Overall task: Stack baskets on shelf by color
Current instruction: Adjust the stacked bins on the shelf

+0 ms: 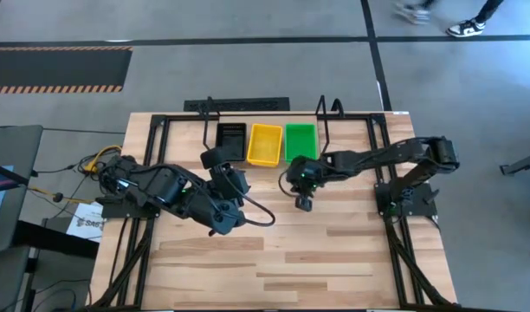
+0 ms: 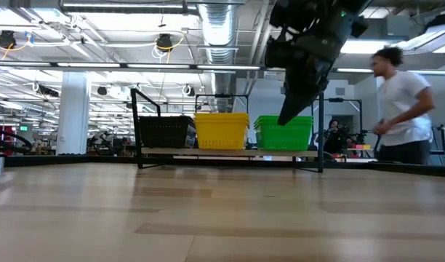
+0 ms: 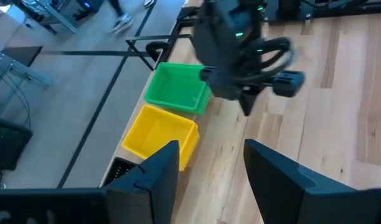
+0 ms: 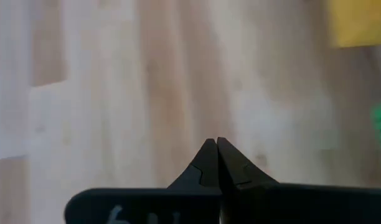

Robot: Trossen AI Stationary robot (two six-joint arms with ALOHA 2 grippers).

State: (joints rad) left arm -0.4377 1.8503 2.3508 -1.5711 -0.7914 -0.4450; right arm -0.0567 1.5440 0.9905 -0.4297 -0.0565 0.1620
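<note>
On the shelf (image 1: pixel 265 162), black (image 1: pixel 231 139), yellow (image 1: pixel 265 144), green baskets (image 1: pixel 300 141)

No wording can be made out anywhere. The white paper sheet (image 1: pixel 86 223) lying at the wooden tabletop's left edge carries dark print, too small to read. Pale marks on the right arm's black gripper body (image 4: pixel 125 216) look like part of some digits, cut off and blurred, so they stay unread.
</note>
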